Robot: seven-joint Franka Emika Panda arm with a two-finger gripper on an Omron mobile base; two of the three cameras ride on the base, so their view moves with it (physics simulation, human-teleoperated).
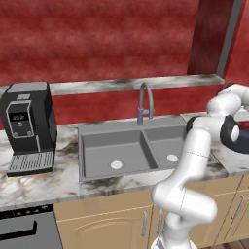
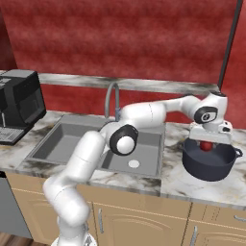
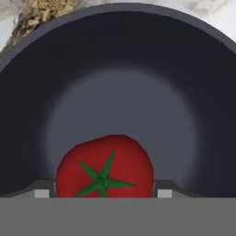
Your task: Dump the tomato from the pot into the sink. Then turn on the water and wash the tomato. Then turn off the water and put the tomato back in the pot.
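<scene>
1. Wooden cupboard doors (image 2: 139, 216) are closest to us, under a marble counter (image 2: 182, 180) with grey and brown swirls.
2. Set into the counter is the grey sink (image 1: 97, 146) with two bowls, each with a round pale drain.
3. At the back of the sink, at 12 o'clock, stands the curved grey faucet (image 1: 145, 102).
4. At 9 o'clock from the sink sits a black coffee machine (image 1: 28, 126) on the counter.
5. At 3 o'clock from the sink, on the counter, sits the dark round pot (image 2: 210, 163).
6. Behind it all is a marble shelf (image 1: 121, 83) and then a red wall (image 2: 125, 38).
7. The white arm goes up from the cupboards, bends over the sink, and reaches to 3 o'clock, out over the pot.
8. The gripper (image 2: 207, 142) points straight down into the pot.
9. The tomato (image 3: 105, 167) is between the fingertips, up near the pot's rim, red with a green star on top.
10. In the hand view, the two fingertips (image 3: 42, 191) sit apart, one on each side of the tomato at 9 and 3 o'clock.
11. The jaws are open about as wide as the tomato, and they seem to hold it.
</scene>
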